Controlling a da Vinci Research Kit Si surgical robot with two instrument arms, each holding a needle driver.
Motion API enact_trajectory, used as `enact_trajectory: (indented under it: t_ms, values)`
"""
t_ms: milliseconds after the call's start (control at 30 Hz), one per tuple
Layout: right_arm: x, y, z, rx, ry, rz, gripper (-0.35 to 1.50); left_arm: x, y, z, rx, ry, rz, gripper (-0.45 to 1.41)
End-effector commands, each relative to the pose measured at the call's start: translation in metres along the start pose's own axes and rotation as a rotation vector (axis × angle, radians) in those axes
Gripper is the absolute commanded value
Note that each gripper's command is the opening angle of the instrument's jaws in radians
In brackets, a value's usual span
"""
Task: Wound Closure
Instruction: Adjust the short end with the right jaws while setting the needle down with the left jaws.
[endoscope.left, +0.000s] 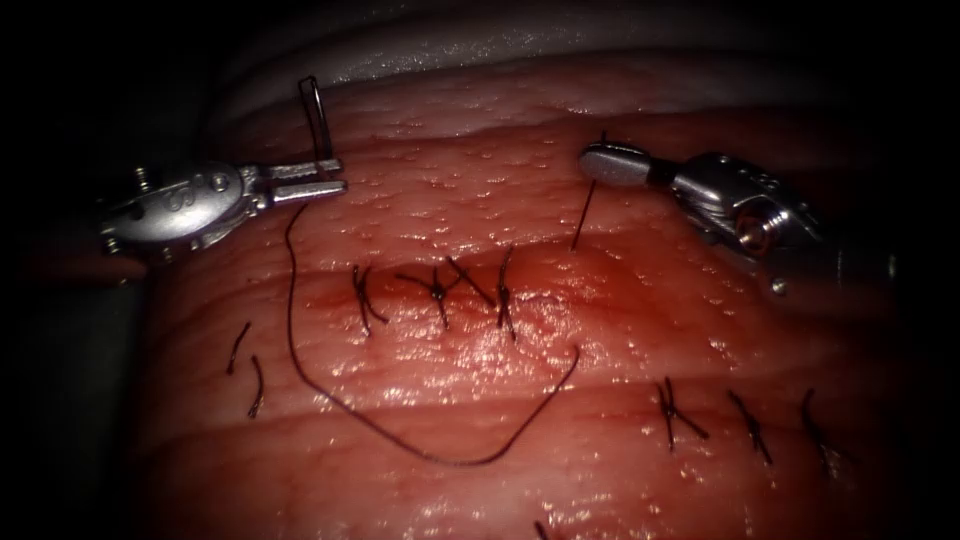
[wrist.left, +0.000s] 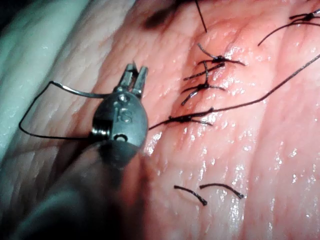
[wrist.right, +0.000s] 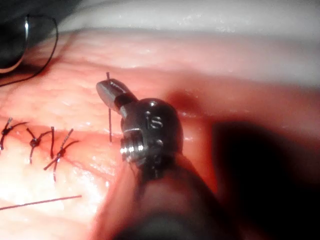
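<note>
— Where is everything on the tissue (endoscope.left: 520, 330)?
— The left tool (endoscope.left: 322, 181) has its jaws open at the needle (endoscope.left: 316, 120), which stands up from them, clear of the tissue. The thread (endoscope.left: 400, 440) loops below. The right tool (endoscope.left: 612, 163) pinches a short thread end (endoscope.left: 583, 222) hanging beneath its jaws.

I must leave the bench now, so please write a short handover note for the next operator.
Left tool: open at the needle, which is out of the tissue, left of the stitches; jaw position along its curve unclear.
Right tool: shut on the thread rising from the tissue just right of the stitches.
A slack thread loop lies below them.
Done: three stitches on the cut.
Left: no knot shows at the right tool's strand.
</note>
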Motion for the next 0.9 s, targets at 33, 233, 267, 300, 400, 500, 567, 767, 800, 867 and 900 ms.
enact_trajectory:
  t_ms: [33, 233, 267, 300, 400, 500, 567, 767, 800, 867, 900]
  values:
    - [-0.0005, 0.0, 0.0008, 0.002, 0.001, 0.001, -0.35, -0.0006, -0.0003, 0.001, 0.013, -0.005, -0.009, -0.45]
    - [-0.0008, 0.0, 0.0007, 0.004, 0.007, -0.037, -0.35, -0.0017, -0.0009, 0.0021, 0.06, -0.032, -0.028, -0.45]
    - [-0.001, 0.0, 0.0007, 0.005, 0.008, -0.045, -0.35, -0.002, -0.0012, 0.0024, 0.075, -0.023, -0.028, -0.45]
    - [-0.0011, -0.0001, 0.0006, 0.005, 0.008, -0.051, -0.35, -0.0021, -0.0014, 0.0025, 0.08, -0.012, -0.029, -0.45]
    - [-0.0014, -0.0001, 0.0005, 0.005, 0.005, -0.067, -0.35, -0.0025, -0.0019, 0.0028, 0.043, 0.047, -0.027, -0.35]
    - [-0.0018, -0.0002, 0.0005, 0.004, 0.001, -0.076, -0.35, -0.0026, -0.0025, 0.003, 0.01, 0.085, -0.087, 0.39]
    - [-0.0019, -0.0002, 0.0005, 0.004, 0.002, -0.077, -0.35, -0.0026, -0.0028, 0.0029, 0.011, 0.104, -0.153, 0.64]
    - [-0.0024, -0.0002, 0.0005, 0.004, -0.003, -0.088, -0.35, -0.0021, -0.0041, 0.0015, -0.012, 0.12, -0.201, 0.69]
    - [-0.0026, -0.0002, 0.0005, 0.003, -0.008, -0.09, -0.35, -0.0019, -0.0044, 0.001, -0.015, 0.125, -0.205, 0.69]
    - [-0.003, -0.0002, 0.0005, 0.0, -0.016, -0.106, -0.35, -0.0011, -0.0053, -0.0006, -0.028, 0.14, -0.2, 0.69]
    - [-0.003, -0.0002, 0.0005, 0.0, -0.016, -0.106, -0.35, -0.0011, -0.0053, -0.0006, -0.028, 0.14, -0.2, 0.69]
